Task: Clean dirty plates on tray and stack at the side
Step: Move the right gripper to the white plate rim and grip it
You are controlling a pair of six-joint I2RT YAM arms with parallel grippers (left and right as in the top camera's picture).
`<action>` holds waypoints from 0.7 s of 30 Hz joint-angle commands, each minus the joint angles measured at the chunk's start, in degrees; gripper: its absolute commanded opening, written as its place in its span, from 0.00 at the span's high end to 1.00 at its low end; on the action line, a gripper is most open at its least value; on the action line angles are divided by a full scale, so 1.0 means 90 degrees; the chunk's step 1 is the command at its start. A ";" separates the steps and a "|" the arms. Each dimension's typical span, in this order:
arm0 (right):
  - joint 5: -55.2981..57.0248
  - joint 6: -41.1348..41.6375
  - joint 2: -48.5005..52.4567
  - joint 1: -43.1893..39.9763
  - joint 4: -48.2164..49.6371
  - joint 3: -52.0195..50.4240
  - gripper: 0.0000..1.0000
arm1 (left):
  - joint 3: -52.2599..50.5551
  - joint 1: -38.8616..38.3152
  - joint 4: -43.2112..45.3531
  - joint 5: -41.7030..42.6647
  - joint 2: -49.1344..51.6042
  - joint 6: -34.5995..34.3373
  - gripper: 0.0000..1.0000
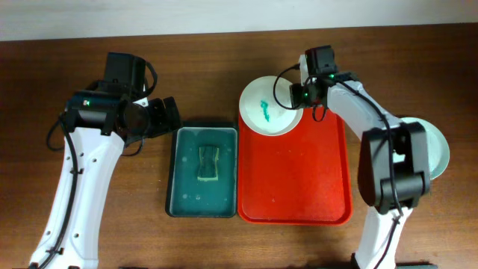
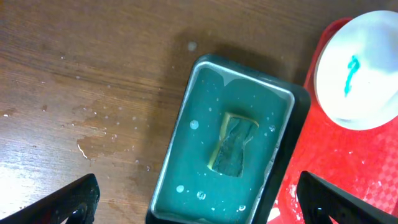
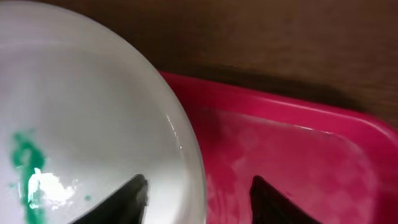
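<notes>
White plate w/ teal smear at far-left corner of red tray, overhanging rim. Right gripper nearest: jaws part-spread, straddling plate's right edge, no pinch visible. Left gripper spread wide, empty, well apart by sponge. Probably R arm's job.

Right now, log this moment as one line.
right gripper: open, astride edge of white plate | white plate: smeared, on corner of red tray | left gripper: open, beside green tray with sponge
</notes>
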 commanded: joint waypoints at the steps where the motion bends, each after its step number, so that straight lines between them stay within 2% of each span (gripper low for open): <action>1: -0.0226 -0.0010 0.0311 -0.0010 -0.0036 0.0002 0.83 | 0.0087 0.0015 -0.0007 0.0044 -0.0044 0.0104 0.00; 2: -0.0236 0.0041 0.0308 -0.0017 -0.0129 0.0002 0.96 | 0.0087 0.0015 -0.0005 0.0044 -0.0044 0.0104 0.01; 6: -0.0287 0.1030 -0.0192 -0.0121 -0.1076 0.0058 0.96 | 0.0087 0.0015 -0.0007 0.0044 -0.0044 0.0104 0.01; 9: -0.0333 0.1095 -0.0874 -0.0238 -0.1807 0.0058 0.96 | 0.0087 0.0015 -0.0007 0.0044 -0.0044 0.0104 0.00; 13: -0.0328 0.1124 -0.2074 -0.0503 -0.3655 0.0058 0.96 | 0.0087 0.0015 -0.0005 0.0044 -0.0044 0.0107 0.01; 16: -0.0330 0.1122 -0.2193 -0.0554 -0.4741 -0.0036 0.96 | 0.0087 0.0015 -0.0005 0.0044 -0.0044 0.0107 0.01; 18: -0.0350 0.1256 -0.2193 -0.0491 -0.4772 -0.0673 0.96 | 0.0087 0.0015 -0.0007 0.0044 -0.0044 0.0104 0.01; 21: -0.0750 0.1790 -0.2193 -0.0471 -0.3650 -0.2142 0.96 | 0.0087 0.0015 -0.0005 0.0044 -0.0044 0.0107 0.01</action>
